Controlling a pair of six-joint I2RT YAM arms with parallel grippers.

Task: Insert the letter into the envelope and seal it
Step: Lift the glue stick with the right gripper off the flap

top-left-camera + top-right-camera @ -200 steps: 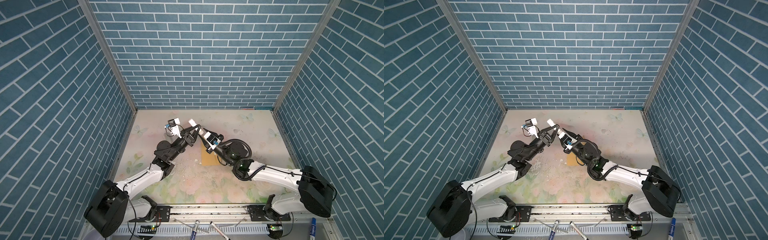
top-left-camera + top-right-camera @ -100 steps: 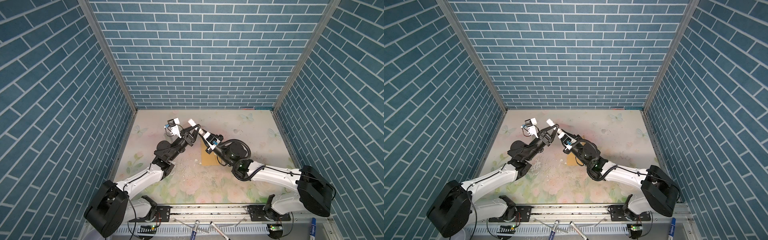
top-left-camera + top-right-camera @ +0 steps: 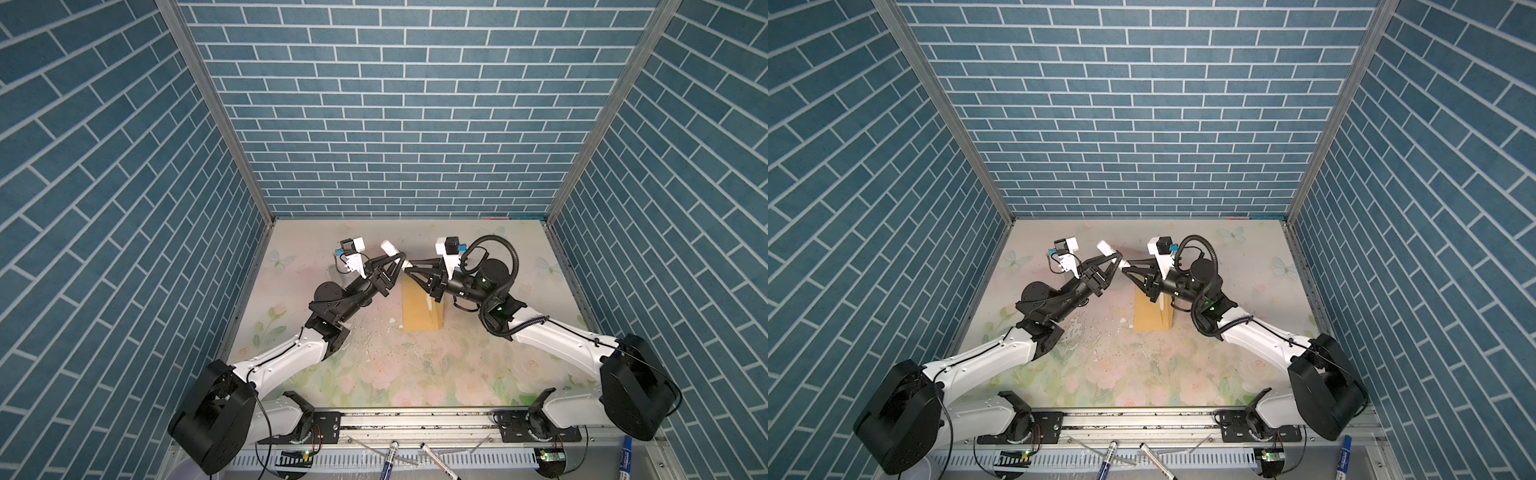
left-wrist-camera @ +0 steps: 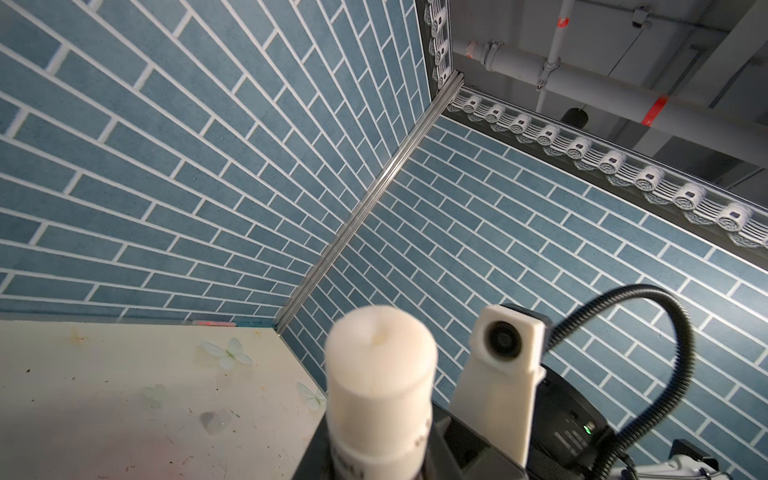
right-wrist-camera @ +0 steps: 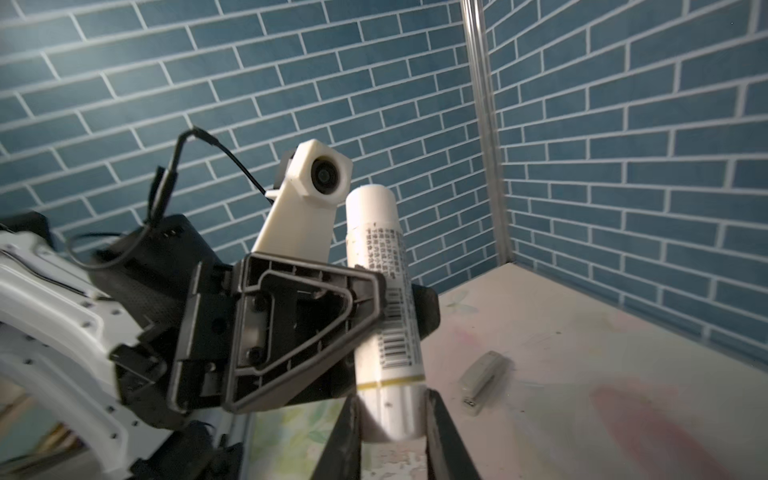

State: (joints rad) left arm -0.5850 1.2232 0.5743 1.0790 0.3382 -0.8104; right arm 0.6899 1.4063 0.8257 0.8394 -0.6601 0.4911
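Observation:
The mustard-yellow envelope (image 3: 417,307) (image 3: 1148,316) lies flat on the table, partly under my right arm. The letter is out of view. A white glue stick (image 3: 392,249) (image 3: 1108,249) (image 4: 380,374) (image 5: 382,291) is held in the air above the envelope's far end. My left gripper (image 3: 400,264) (image 3: 1119,259) (image 4: 380,465) is shut round the stick's labelled body. My right gripper (image 3: 409,266) (image 3: 1125,266) (image 5: 392,419) meets it tip to tip, its two fingers shut on the stick's plain lower end.
A small grey rectangular object (image 5: 484,380) lies on the floral table top (image 3: 415,365) beyond the stick. Markers (image 3: 388,461) lie on the front rail. Blue brick walls (image 3: 395,124) close in three sides. Small white scraps dot the table left of the envelope.
My right jaws have narrowed onto the stick's end, and the right wrist has turned, so its camera mount now sits higher and farther right. The left arm and envelope stayed put.

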